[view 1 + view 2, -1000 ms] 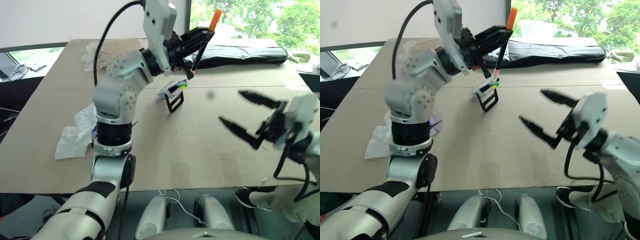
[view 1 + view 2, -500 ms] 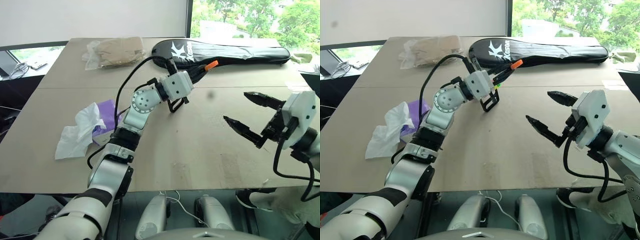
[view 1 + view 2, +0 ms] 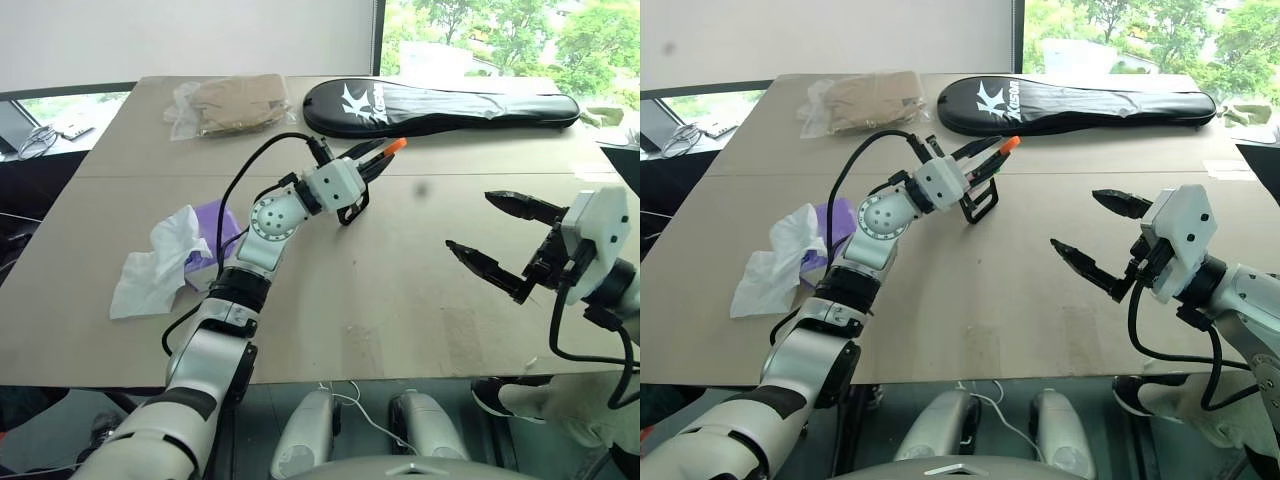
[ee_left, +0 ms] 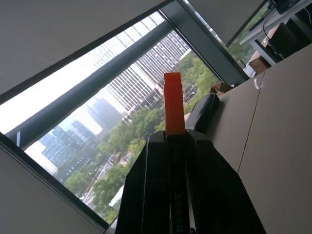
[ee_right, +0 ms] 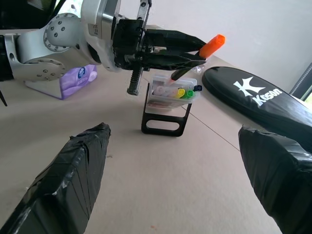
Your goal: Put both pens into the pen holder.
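Orange-ended pen (image 5: 197,57) is held between the closed fingers of the left gripper (image 3: 372,160), lower end at the mouth of the pen holder (image 5: 171,93) mid-table; it has been lowered from high above. The blue-tipped pen (image 5: 197,88) is seen inside. Right gripper (image 3: 498,236) is spread wide, empty, over bare table (image 3: 380,300) at near right.

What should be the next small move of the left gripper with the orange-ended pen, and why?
Probably open the fingers a little more and let the pen go. The left gripper holds the orange-ended pen slanted over the pen holder, and its lower end seems already inside the cup, beside the other pen tips. The right gripper is open and well away, so nothing blocks the release.
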You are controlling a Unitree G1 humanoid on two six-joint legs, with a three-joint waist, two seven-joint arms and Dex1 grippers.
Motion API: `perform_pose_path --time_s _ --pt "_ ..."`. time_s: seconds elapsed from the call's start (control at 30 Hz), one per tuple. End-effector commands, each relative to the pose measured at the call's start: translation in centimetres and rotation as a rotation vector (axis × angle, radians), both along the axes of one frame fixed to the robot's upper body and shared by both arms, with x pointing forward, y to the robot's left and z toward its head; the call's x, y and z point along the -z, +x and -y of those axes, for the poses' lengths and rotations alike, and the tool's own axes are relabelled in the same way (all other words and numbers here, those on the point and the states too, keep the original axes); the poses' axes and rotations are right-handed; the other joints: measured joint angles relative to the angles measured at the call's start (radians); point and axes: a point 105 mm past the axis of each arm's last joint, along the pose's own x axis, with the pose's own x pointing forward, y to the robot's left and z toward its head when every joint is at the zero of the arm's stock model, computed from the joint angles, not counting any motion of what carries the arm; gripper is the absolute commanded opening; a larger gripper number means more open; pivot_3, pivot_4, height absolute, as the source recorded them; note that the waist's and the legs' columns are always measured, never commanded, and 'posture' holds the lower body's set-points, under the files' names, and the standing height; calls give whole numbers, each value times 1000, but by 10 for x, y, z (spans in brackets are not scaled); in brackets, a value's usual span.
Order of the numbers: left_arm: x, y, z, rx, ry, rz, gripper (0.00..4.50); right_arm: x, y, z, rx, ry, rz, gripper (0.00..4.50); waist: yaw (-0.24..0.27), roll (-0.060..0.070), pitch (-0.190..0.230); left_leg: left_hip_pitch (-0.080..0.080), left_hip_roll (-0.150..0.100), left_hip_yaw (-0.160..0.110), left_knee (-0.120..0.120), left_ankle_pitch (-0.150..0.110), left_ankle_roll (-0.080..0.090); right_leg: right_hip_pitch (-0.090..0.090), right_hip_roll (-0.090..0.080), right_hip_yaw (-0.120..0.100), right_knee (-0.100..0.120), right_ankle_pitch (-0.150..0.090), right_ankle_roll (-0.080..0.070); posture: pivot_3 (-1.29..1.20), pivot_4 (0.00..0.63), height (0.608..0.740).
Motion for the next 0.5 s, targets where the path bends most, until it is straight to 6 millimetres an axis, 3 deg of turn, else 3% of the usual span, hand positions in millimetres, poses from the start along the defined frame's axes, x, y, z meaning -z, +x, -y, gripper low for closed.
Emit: perform_pose_path --time_s 0.03,0.17,0.3,0.37,0.5 --pt "-31 -19 -9 72 -157 -17 2034 -5 -1 0 -6 -13 38 4500 2 0 0 0 0 0 0 0 0 0 0 0 0 0 0 0 150 740" --pt "-34 -45 -18 163 -280 -228 2034 -4 0 2 -7 -14 36 4500 -2 0 0 0 0 0 0 0 0 0 -2 0 0 0 0 0 150 740" --pt "-16 -63 -36 133 -337 -465 2034 -3 0 2 -11 -12 35 4500 -15 0 0 1 2 -1 0 0 0 0 -2 3 1 0 0 0 150 740" --pt "4 -67 -55 38 -346 -591 2034 0 2 5 -4 -14 28 4500 -21 1 0 1 2 -1 0 0 0 0 -1 3 1 0 0 0 150 740" --pt "54 -89 -99 -166 -295 -839 2034 27 10 28 87 -99 -57 4500 -24 1 0 4 4 2 0 0 0 2 0 3 0 0 -1 0 150 740"
